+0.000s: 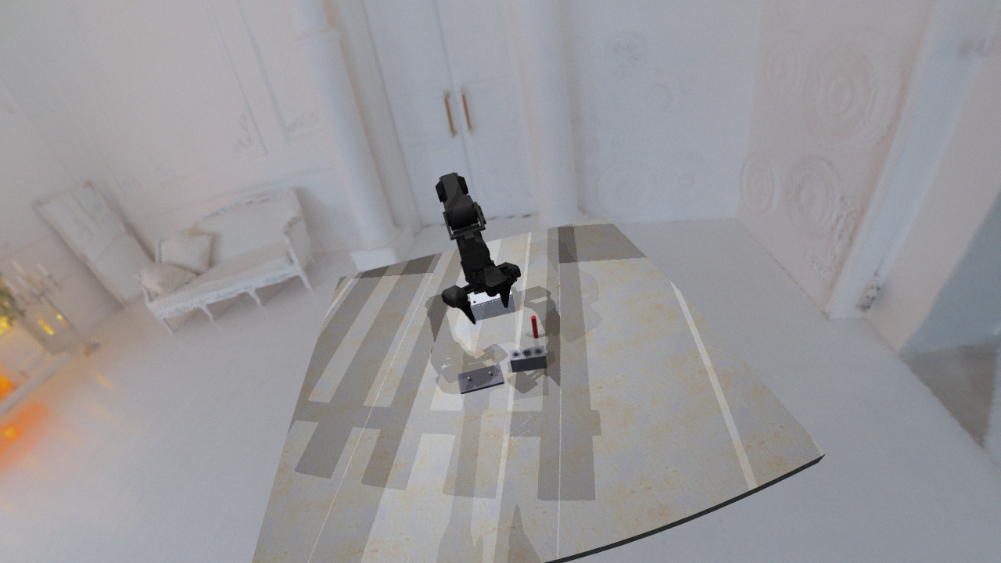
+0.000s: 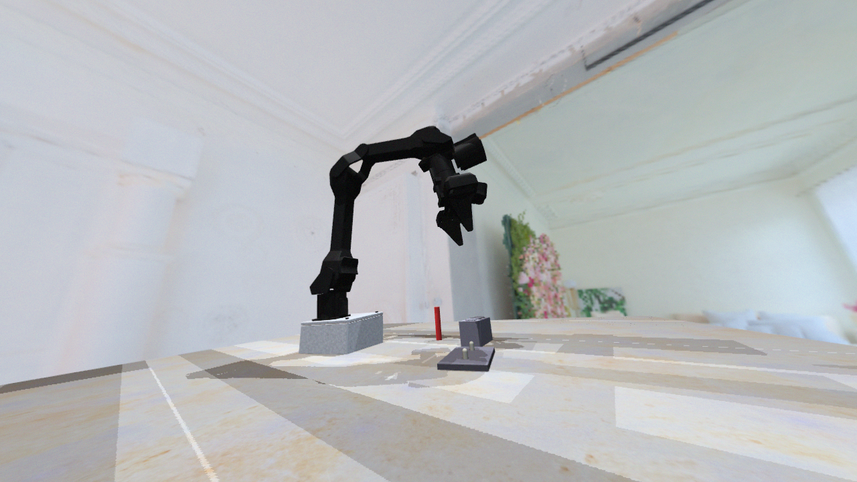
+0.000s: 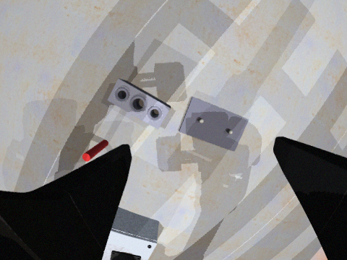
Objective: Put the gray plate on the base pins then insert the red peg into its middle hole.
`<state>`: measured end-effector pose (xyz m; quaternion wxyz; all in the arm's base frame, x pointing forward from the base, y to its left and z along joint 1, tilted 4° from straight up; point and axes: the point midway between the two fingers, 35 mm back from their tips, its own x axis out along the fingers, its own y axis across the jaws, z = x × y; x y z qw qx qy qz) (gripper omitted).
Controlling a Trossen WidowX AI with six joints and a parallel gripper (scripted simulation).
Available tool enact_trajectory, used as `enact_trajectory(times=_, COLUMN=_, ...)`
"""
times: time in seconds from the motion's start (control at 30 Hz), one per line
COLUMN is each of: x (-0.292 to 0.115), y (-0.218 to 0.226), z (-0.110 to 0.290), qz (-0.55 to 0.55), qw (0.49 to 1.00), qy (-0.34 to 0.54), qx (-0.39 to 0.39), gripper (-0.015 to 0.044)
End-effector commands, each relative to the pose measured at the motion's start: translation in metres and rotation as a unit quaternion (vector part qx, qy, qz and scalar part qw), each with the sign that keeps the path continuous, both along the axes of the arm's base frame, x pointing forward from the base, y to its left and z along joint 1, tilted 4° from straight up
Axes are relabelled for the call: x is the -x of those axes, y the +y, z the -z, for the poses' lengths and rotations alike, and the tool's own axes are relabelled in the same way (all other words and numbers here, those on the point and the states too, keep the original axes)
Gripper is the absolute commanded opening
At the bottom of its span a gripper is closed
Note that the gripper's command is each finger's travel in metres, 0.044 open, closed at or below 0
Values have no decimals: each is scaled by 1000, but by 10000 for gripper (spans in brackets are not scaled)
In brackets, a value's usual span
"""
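The gray plate stands on the table as a thick block with three round holes facing up. Beside it, apart, the flat dark gray base lies with its two light pins pointing up and bare. The red peg stands upright on the table, apart from the plate on the side toward the arm's mount. My gripper is open and empty, high above the table, fingers pointing down. The base shows between the fingertips in the wrist view.
The arm's white and gray mount box stands behind the peg and the base. The table's dark front edge curves across the lower right of the top view. Shadows of the arm fall across the objects.
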<state>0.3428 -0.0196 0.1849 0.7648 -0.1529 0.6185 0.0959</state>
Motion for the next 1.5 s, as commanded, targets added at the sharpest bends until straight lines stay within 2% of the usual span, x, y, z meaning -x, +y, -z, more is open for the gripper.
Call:
enact_trajectory(times=0.0, x=2, y=46, z=53, qz=-303, qw=948, qy=86, qx=45, gripper=440)
enact_trajectory(times=0.1, x=5, y=66, z=71, qz=-429, qw=895, qy=110, qx=57, gripper=440)
enact_trajectory(times=0.17, x=6, y=70, z=75, qz=-459, qw=879, qy=116, qx=60, gripper=440)
enact_trajectory(times=0.47, x=2, y=70, z=78, qz=-459, qw=879, qy=115, qx=60, gripper=440)
enact_trajectory(times=0.6, x=-4, y=66, z=129, qz=-459, qw=879, qy=115, qx=60, gripper=440)
enact_trajectory(times=0.67, x=-4, y=64, z=140, qz=-459, qw=879, qy=115, qx=60, gripper=440)
enact_trajectory(times=1.47, x=-5, y=65, z=174, qz=-459, qw=879, qy=115, qx=60, gripper=440)
